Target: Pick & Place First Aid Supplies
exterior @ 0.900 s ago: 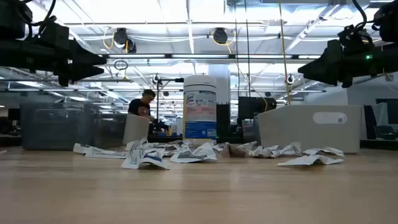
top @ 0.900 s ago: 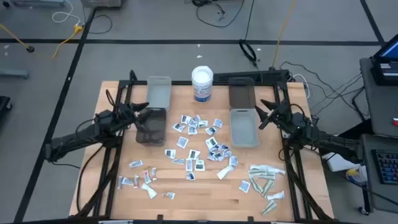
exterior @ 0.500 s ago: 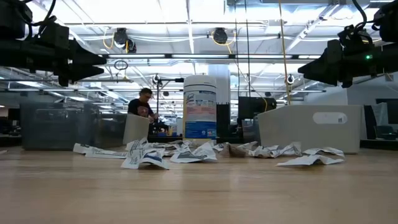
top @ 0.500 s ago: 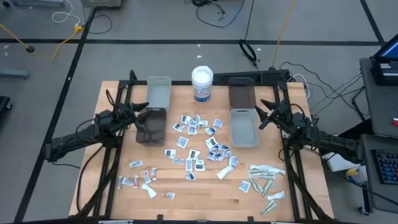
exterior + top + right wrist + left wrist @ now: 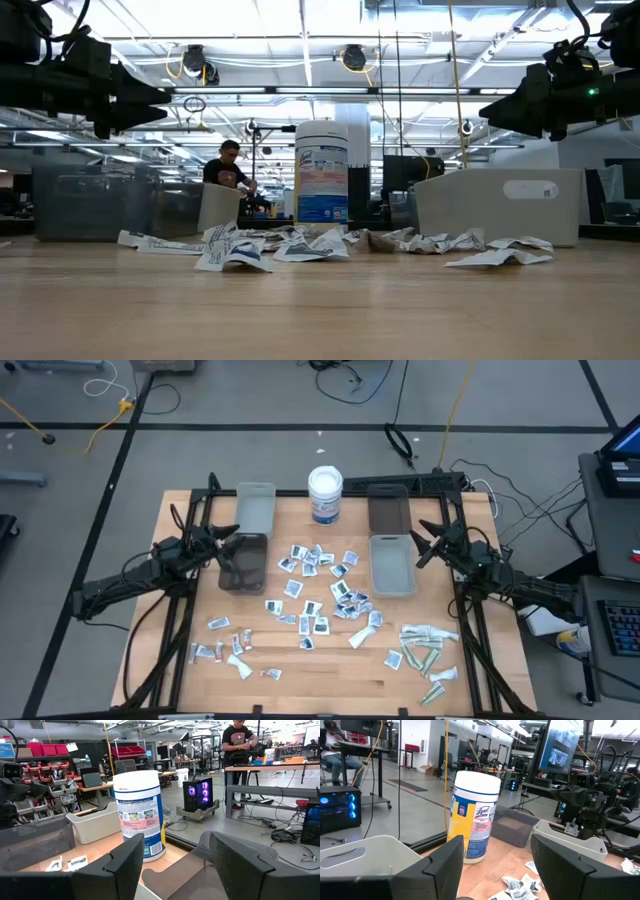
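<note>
Meanwhile both claws, left claw (image 5: pixel 232 541) and right claw (image 5: pixel 420 546), hang spread; overlapping first aid supplies (image 5: pixel 318 592) on the bench (image 5: pixel 330 670) risk double grabs.

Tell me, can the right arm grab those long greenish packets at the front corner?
Probably yes. The greenish packets lie loose on the bare table on the right arm's side, nothing covering them, and the right gripper is open, hovering by the grey bin.
</note>
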